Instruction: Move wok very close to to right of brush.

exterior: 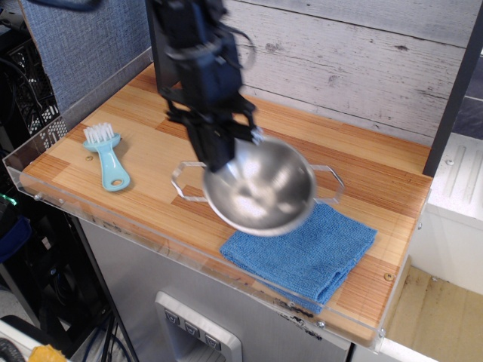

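Observation:
The wok (264, 188) is a shiny steel bowl with two wire loop handles. It hangs lifted and tilted above the wooden table, over the edge of the blue cloth. My gripper (220, 160) is shut on the wok's far-left rim and holds it from above. The brush (108, 157) is light blue with white bristles and lies flat near the table's left end, well to the left of the wok. The image is blurred around the arm and wok.
A blue cloth (309, 249) lies on the table's front right. The wooden table (151, 181) has a clear plastic rim along its front and left edges. A dark post stands at the back left. The red ball is hidden behind the arm.

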`<state>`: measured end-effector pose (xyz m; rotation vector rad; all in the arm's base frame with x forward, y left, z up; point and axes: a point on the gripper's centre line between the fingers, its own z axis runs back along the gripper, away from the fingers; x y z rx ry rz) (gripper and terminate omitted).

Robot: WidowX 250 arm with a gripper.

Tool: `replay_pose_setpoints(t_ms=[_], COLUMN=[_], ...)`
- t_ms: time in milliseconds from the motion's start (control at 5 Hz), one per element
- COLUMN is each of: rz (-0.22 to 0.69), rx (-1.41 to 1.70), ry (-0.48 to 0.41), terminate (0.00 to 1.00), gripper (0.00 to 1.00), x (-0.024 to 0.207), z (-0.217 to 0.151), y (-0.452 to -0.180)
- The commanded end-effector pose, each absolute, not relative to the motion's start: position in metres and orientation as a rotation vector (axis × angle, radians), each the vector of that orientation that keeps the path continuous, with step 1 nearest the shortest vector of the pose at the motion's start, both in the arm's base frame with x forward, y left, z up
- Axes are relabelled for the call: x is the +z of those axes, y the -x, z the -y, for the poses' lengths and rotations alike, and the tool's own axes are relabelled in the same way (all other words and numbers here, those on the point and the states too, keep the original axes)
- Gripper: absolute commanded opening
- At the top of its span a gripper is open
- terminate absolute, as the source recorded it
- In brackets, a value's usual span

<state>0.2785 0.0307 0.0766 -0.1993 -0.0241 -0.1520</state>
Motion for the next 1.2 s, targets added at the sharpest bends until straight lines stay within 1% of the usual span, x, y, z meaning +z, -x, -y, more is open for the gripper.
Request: replay_pose_setpoints(t_ms=[0, 200, 400, 800, 1000], rz=[0.071, 0.032, 0.007, -0.011, -0.02], rx=[-0.033, 0.002, 0.012, 0.021, 0.031], ry=[0.141, 0.067, 0.015, -0.009, -0.024], terminate=[0.0, 0.0, 0.0, 0.0, 0.0], gripper=[0.0, 0.0, 0.0, 0.0, 1.0], x=[0.088, 0.067, 0.055, 0.047, 0.048], z=[-0.106, -0.141, -0.157, -0.165, -0.169], y=[-0.291, -0.293, -0.292, -0.289, -0.288])
